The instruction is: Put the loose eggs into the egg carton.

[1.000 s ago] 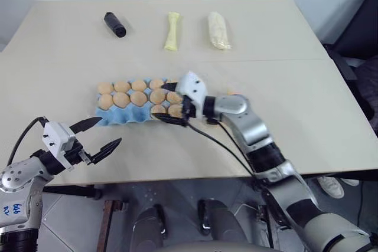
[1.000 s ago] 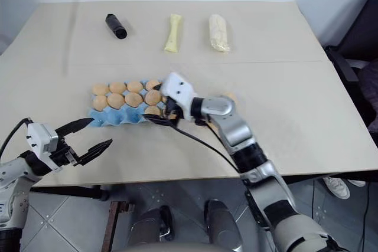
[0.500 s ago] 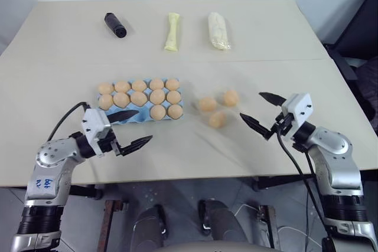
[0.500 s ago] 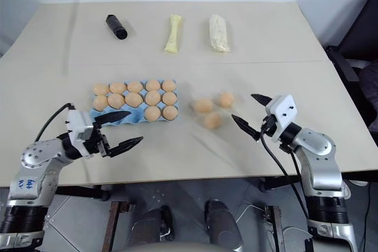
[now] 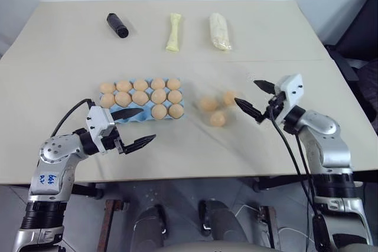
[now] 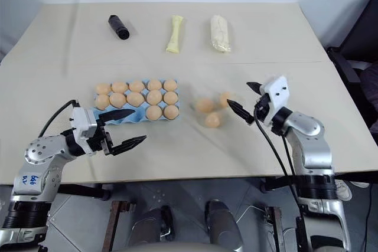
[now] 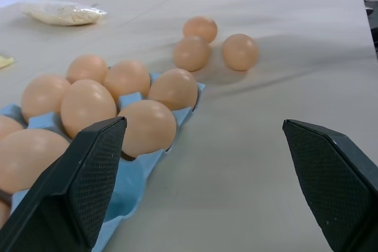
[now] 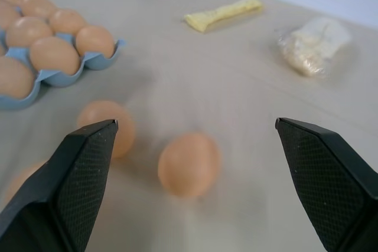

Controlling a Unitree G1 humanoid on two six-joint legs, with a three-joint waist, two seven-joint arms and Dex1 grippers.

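Table [image 5: 277, 39] bears three loose eggs [image 5: 218, 119] beside egg carton [image 5: 118, 117]; bag [image 8: 315, 44] crinkles close up

Even, bright light; loose eggs [image 8: 188, 164] look maybe motion-blurred.

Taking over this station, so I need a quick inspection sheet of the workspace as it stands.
Surface: beige table, a seam across it.
Job's things: blue egg carton with twelve eggs in it, three near-left cups empty; three loose eggs on the table to its right.
Clutter: black cylinder, yellow wrapper, clear bag along the far edge.
Grippers: left claw open at the carton's near edge; right claw open beside the loose eggs; both empty.
Cables: black lead on each arm.
Surroundings: dark chair at the right; tiled floor.
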